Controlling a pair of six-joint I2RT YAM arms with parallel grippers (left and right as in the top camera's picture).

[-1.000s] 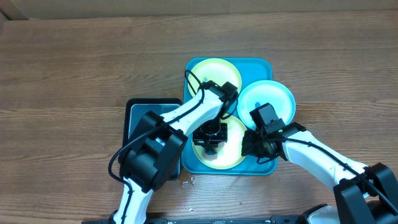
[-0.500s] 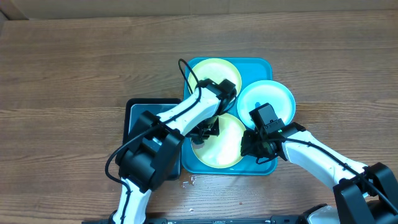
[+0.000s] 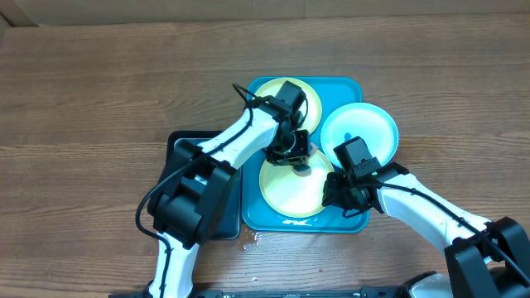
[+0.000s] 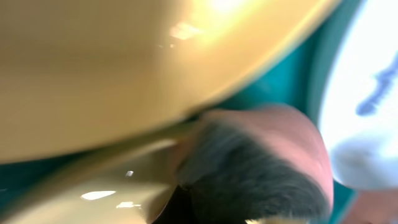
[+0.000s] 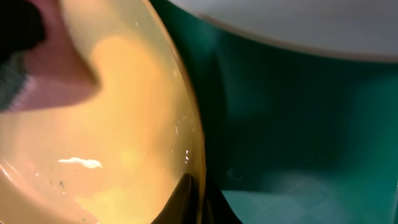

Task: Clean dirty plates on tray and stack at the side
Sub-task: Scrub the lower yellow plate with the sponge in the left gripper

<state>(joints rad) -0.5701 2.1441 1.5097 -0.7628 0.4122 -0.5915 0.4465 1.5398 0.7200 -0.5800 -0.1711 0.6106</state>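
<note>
The near yellow-green plate, lying in the turquoise tray, is pinched at its right rim by the right gripper. A pink sponge (dark on one face) is clenched in the left gripper at the plate's far edge.

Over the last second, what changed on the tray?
The left end effector, holding a pink pad, swept across the near yellow-green plate from its middle to its far rim. The light-blue plate shifted slightly right. The right end effector stayed shut on the near plate's rim. The turquoise tray and far yellow-green plate stayed put.
</note>
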